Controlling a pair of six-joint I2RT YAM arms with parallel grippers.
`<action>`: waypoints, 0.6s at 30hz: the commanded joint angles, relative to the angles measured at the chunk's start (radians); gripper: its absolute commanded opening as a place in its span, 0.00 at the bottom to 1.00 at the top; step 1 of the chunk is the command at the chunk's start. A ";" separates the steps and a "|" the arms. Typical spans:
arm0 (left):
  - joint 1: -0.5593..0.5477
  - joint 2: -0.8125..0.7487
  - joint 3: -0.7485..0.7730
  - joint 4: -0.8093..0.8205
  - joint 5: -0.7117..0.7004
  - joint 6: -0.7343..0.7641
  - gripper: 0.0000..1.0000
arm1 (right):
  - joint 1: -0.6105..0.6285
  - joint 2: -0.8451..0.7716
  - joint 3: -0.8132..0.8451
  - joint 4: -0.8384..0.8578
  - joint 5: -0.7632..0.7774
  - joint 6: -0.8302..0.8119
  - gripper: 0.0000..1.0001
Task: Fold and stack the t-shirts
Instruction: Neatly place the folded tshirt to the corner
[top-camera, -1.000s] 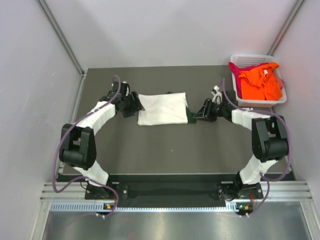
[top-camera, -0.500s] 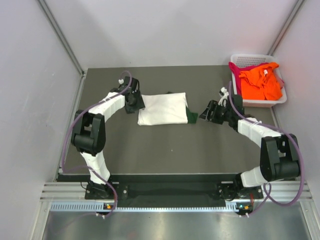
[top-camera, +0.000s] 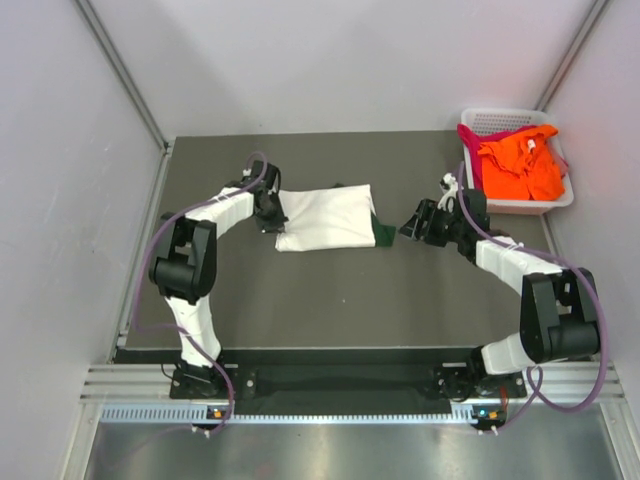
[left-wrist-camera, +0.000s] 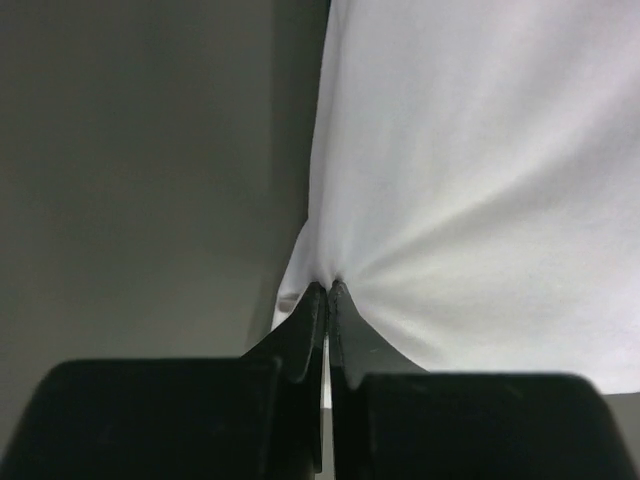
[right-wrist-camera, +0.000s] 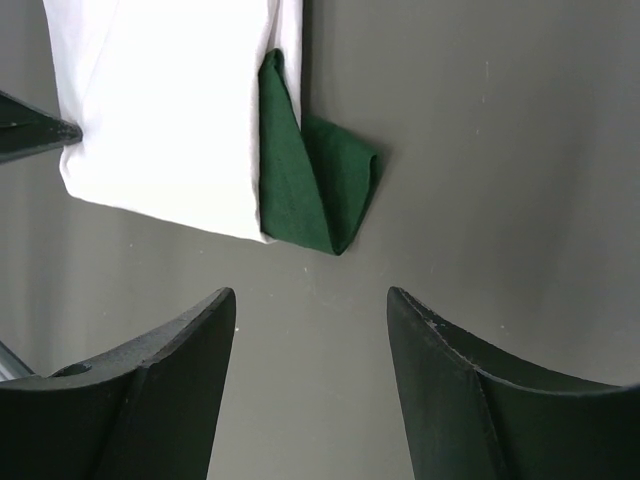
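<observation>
Two arms flank the white shirt (top-camera: 325, 217), which lies folded into a strip at the upper middle of the table (top-camera: 330, 300). The left gripper (left-wrist-camera: 328, 290) has its jaws pinched together on the shirt's left edge, likely to anchor or drag it. The right gripper (right-wrist-camera: 310, 300) hovers with jaws wide apart just short of the protruding green sleeve (right-wrist-camera: 310, 190), seemingly ready to tuck it. At upper right, the orange shirt (top-camera: 520, 165) and magenta shirt (top-camera: 469, 148) wait in the basket (top-camera: 497, 120).
</observation>
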 joint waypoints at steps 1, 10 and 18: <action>0.033 -0.018 -0.059 0.025 0.000 0.016 0.00 | -0.014 -0.009 -0.009 0.049 -0.004 -0.010 0.62; 0.270 -0.170 -0.153 -0.046 -0.323 0.091 0.00 | -0.014 0.001 -0.031 0.104 -0.030 0.019 0.61; 0.510 -0.274 -0.112 -0.101 -0.600 -0.012 0.71 | -0.013 0.026 -0.040 0.138 -0.063 0.044 0.60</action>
